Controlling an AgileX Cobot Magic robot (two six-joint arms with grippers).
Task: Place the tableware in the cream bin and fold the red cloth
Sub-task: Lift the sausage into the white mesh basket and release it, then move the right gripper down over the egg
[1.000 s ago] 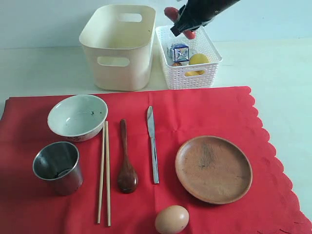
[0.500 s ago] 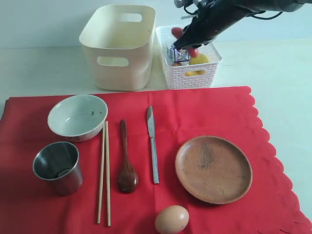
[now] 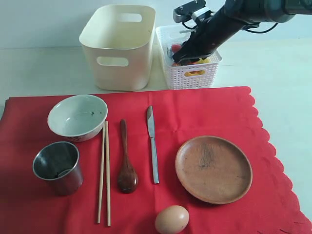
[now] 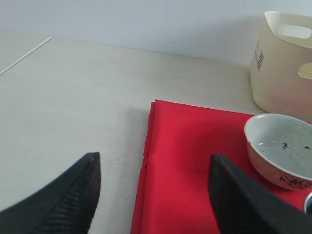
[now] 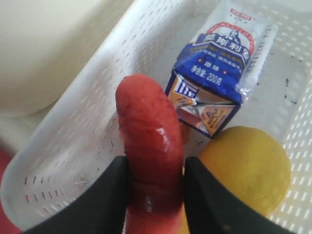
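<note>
Right gripper (image 5: 155, 195) pinching red sausage (image 5: 148, 141) over white lattice basket (image 5: 73, 146), beside milk carton (image 5: 214, 83), lemon (image 5: 243, 165); left gripper (image 4: 153, 195) spread wide above red cloth (image 4: 195, 146) edge; bowl (image 4: 280, 146) near cloth corner.

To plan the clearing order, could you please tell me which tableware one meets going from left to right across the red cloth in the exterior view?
steel cup → chopsticks → wooden spoon → knife → brown plate. The bowl overlaps the cup sideways, so it is left out.

R arm (image 3: 234, 19): blk, grey cam block (image 3: 189, 9) at wrist | L fingers (image 4: 63, 204): blk, carbon-weave texture
</note>
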